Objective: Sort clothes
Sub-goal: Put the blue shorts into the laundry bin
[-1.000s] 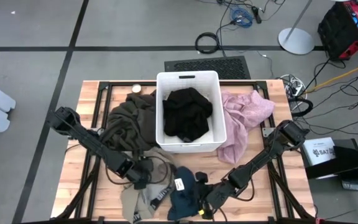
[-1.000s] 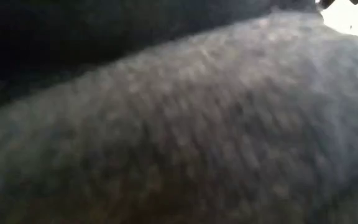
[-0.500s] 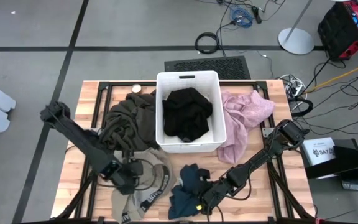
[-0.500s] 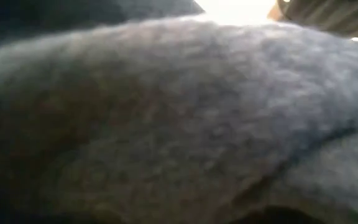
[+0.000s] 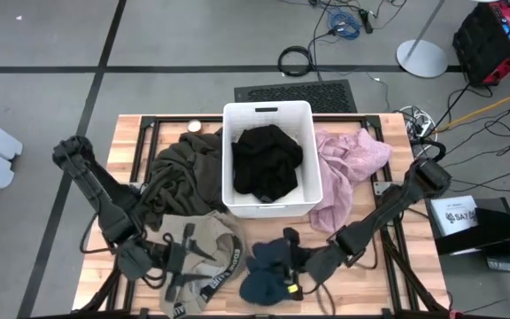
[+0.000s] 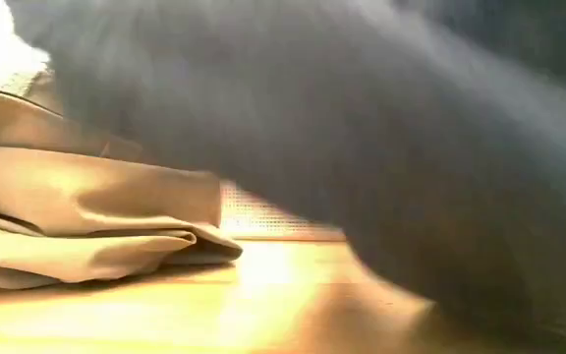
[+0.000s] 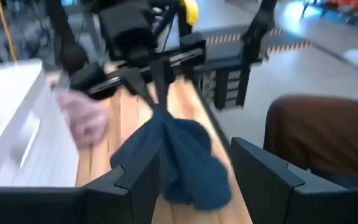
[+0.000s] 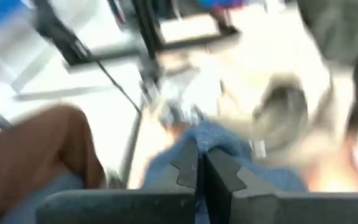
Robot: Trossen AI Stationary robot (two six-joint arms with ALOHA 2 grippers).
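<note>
My right gripper (image 5: 296,268) is clenched on the navy-teal garment (image 5: 271,270), which hangs below it; my left gripper (image 5: 168,259) stands released beside it.

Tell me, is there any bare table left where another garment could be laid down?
Some. Bare wood shows at the right front of the table, beyond the right gripper, shut on the navy-teal garment. A strip also shows along the left edge, beside the olive garment. The middle is crowded: white bin, pink garment, beige garment, open left gripper.
</note>
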